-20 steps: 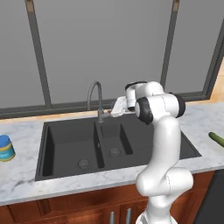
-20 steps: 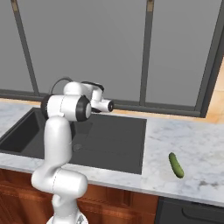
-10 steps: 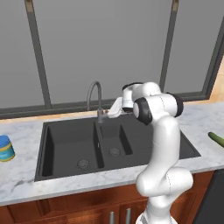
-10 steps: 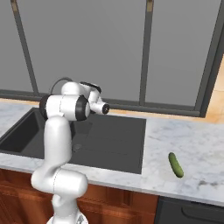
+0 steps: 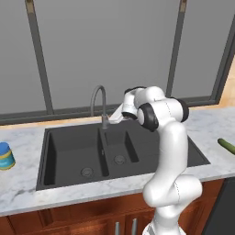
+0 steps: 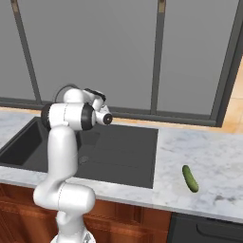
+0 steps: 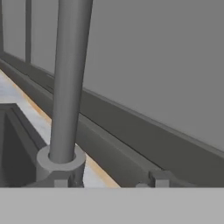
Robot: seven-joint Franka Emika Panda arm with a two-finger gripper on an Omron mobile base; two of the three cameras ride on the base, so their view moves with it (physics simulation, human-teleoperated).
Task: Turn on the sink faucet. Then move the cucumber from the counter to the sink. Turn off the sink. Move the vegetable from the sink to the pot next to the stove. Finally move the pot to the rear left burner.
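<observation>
Grey window panes [image 5: 110, 50] behind sink faucet [image 5: 98, 98]

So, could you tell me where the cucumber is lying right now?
The cucumber lies on the white counter to the right of the sink, apart from it, near the front edge.

The sink [image 5: 69, 151] is set into the bench [image 5: 27, 193], its 2 basins side by side, the larger on the left. The sink faucet [image 5: 98, 98] rises behind the divider between them, before the window. The end effector [image 5: 114, 117] sits just right of the faucet's base. The cucumber [image 6: 190, 178] lies on the bench well right of the sink. A can [image 5: 5, 156] stands on the bench left of the sink
</observation>
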